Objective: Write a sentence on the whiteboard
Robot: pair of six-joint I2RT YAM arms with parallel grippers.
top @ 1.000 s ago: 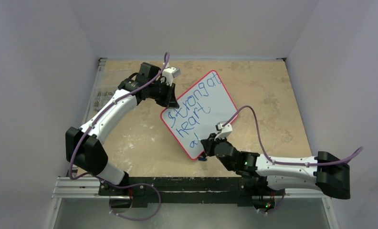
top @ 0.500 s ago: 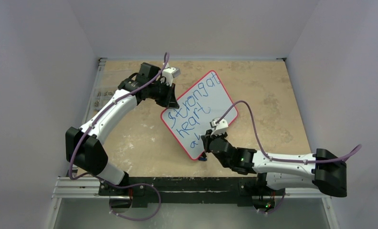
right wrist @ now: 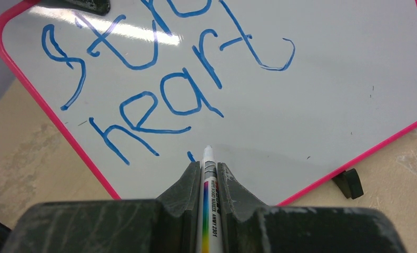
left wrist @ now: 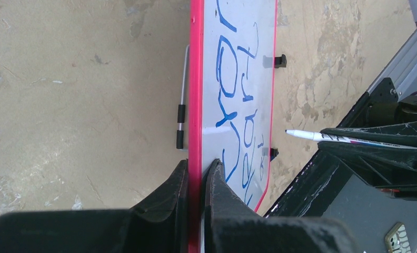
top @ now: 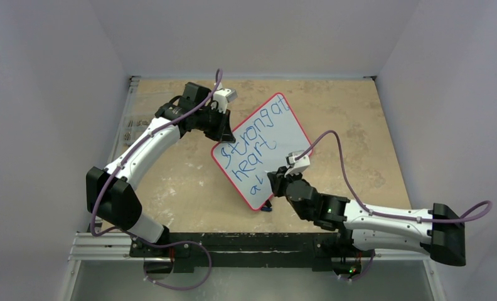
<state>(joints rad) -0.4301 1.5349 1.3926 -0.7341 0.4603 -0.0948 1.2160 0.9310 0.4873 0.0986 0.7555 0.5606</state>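
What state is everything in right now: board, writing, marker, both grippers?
whiteboard: skewed diagonally, one edge clamped.
sentence: "strong at heart" in blue, with a few letters of a third line below it.
marker: uncapped, tip aimed at the board; in the left wrist view it looks just off the surface.
left gripper: shut on the whiteboard's red frame.
right gripper: shut on the marker.

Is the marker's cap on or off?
Off: the marker's bare white tip sticks out from the right gripper toward the whiteboard.
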